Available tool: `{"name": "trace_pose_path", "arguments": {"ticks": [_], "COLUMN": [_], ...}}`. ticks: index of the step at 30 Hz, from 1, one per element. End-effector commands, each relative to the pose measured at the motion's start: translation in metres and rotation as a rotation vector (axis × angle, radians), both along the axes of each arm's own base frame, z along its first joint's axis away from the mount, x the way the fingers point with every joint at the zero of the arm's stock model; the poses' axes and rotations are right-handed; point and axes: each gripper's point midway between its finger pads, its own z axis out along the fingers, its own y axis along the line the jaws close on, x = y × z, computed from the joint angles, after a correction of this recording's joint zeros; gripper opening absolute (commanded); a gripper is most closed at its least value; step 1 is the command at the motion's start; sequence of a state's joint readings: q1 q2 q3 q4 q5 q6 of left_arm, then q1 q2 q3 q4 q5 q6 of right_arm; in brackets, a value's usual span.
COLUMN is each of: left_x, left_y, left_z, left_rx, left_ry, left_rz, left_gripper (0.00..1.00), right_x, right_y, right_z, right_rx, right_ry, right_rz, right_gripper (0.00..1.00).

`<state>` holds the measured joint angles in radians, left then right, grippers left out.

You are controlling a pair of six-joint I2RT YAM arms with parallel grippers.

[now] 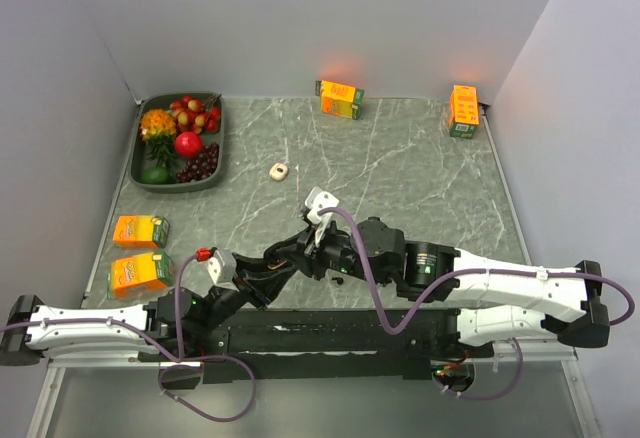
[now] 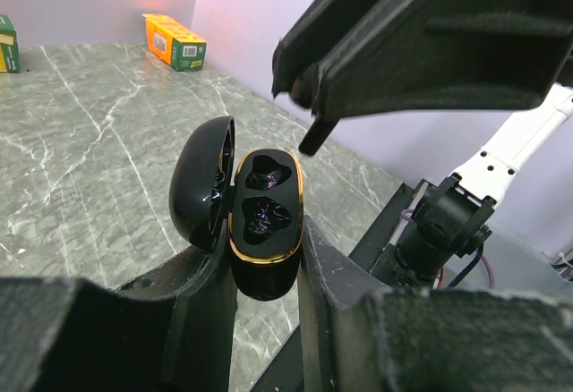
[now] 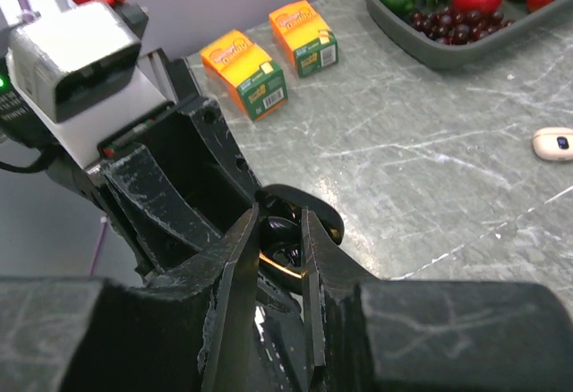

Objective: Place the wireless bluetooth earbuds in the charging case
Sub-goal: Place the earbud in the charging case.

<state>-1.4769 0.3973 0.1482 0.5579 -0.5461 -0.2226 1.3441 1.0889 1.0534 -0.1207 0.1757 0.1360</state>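
Overhead, the fruit tray [image 1: 176, 186] at upper left and the orange cartons [image 1: 139, 231] show, their print unreadable. Only my left wrist view shows the charging case [image 2: 264, 204] fully: glossy black, gold-rimmed, lid open, clamped in my left gripper [image 2: 267, 267]. My right gripper [image 3: 279, 224] hangs above it, fingers narrowly apart, holding what looks like a black earbud. One whitish oval piece lies mid-frame.

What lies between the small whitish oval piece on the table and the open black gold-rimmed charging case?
Only bare grey marble table separates the small whitish oval piece from the black gold-rimmed charging case, per the right wrist view.
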Motion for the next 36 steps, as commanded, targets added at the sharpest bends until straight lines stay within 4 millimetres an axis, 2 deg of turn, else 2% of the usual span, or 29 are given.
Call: {"name": "trace_pose_path", "arguments": {"ticks": [1, 18, 28, 36], "left_x": [-0.003, -0.004, -0.004, -0.004], "left_y": [0.002, 0.004, 0.004, 0.004], "left_z": [0.032, 0.035, 0.036, 0.036], "left_rx": [-0.080, -0.097, -0.097, -0.098], "left_ry": [-0.015, -0.014, -0.018, -0.019], "left_rz": [-0.014, -0.019, -0.016, -0.016], "left_gripper": [0.01, 0.01, 0.01, 0.01], "right_x": [0.000, 0.007, 0.004, 0.006], "right_y": [0.002, 0.004, 0.005, 0.003], "right_z": [0.006, -0.005, -0.007, -0.017], "right_rx": [0.036, 0.006, -0.003, -0.034], "right_ry": [-0.020, -0.026, -0.004, 0.027], "right_rz": [-0.009, -0.047, -0.041, -0.063], "right_gripper": [0.00, 0.00, 0.00, 0.00]}}
